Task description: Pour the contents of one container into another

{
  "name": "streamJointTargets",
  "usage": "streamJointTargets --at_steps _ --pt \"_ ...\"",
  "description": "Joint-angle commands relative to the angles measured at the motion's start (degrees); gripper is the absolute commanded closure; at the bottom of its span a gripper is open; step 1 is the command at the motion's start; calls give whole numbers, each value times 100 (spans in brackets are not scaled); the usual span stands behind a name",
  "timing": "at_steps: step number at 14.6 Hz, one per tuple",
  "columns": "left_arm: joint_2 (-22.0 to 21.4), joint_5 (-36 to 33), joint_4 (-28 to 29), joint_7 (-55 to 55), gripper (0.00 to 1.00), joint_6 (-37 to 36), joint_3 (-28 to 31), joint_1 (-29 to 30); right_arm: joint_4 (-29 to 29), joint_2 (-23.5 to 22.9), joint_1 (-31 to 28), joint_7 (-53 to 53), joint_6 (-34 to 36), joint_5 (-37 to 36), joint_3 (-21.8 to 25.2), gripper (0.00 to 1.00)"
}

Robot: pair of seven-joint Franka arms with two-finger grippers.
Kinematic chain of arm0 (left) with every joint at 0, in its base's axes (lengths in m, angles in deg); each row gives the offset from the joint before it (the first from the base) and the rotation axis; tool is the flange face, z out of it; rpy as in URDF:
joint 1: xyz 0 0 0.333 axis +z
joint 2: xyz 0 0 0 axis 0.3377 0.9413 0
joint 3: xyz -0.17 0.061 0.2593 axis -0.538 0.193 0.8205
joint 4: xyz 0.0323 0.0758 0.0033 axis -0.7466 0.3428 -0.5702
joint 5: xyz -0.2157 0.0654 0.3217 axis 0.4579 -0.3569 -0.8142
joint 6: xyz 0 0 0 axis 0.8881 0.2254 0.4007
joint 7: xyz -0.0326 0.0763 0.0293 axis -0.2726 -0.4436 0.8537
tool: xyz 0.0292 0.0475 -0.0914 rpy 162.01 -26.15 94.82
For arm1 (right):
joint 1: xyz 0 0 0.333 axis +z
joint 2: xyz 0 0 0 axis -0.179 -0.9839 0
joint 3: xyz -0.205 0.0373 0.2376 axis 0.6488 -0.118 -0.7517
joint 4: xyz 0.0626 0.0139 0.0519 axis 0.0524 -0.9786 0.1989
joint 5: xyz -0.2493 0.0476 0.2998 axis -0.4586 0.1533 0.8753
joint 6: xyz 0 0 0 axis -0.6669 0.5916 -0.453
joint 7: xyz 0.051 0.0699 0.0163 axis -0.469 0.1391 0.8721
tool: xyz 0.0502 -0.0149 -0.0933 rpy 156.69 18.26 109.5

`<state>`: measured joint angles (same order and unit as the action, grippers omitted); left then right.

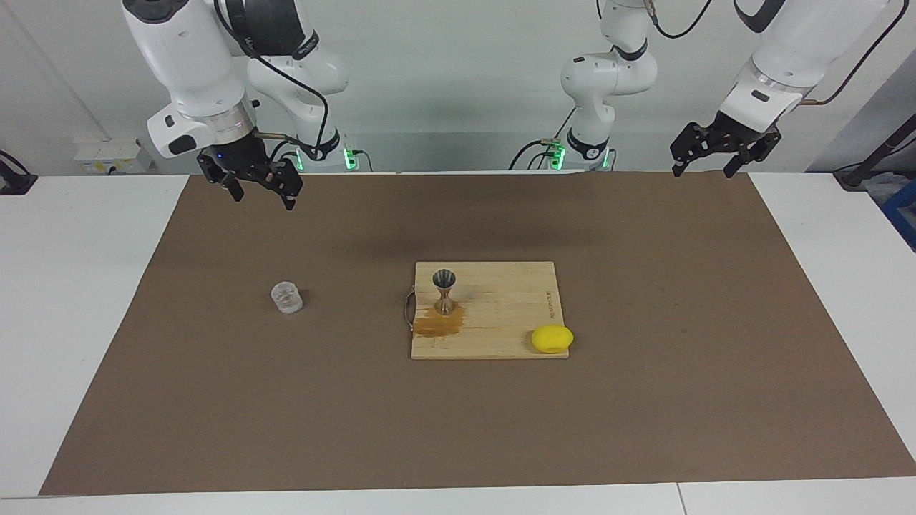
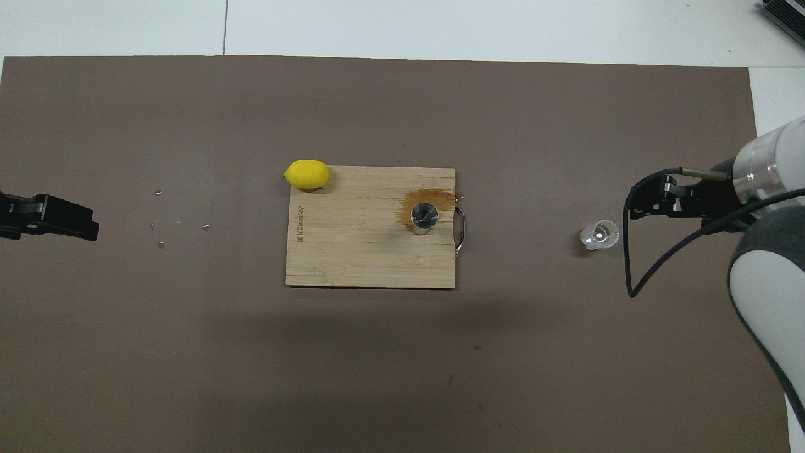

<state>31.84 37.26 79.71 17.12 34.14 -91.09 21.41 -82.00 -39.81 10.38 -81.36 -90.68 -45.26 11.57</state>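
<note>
A small clear glass tumbler (image 1: 286, 298) (image 2: 599, 234) stands upright on the brown mat toward the right arm's end of the table. The steel hourglass jigger (image 1: 444, 290) (image 2: 424, 217) stands upright on the wooden cutting board (image 1: 501, 315) (image 2: 352, 251), with a brown wet stain (image 1: 438, 325) at its foot. My right gripper (image 1: 262, 200) (image 2: 632, 206) hangs open and empty above the mat, well apart from the tumbler. My left gripper (image 1: 703, 172) (image 2: 94, 228) waits open and empty above the mat at the left arm's end.
A yellow lemon (image 1: 552, 338) (image 2: 307, 174) lies at a corner of the board, on the side farther from the robots. The board has a metal handle (image 1: 408, 309) facing the tumbler. Small crumbs (image 2: 160, 226) dot the mat at the left arm's end.
</note>
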Motion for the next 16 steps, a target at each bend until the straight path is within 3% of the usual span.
streamJointTargets --at_steps 1,16 --pt "-182 -28 210 22 0 96 56 -62 -106 101 -77 257 -93 159 -17 0" --pt "-182 -28 210 22 0 96 56 -62 -88 110 -77 389 4 150 -17 0"
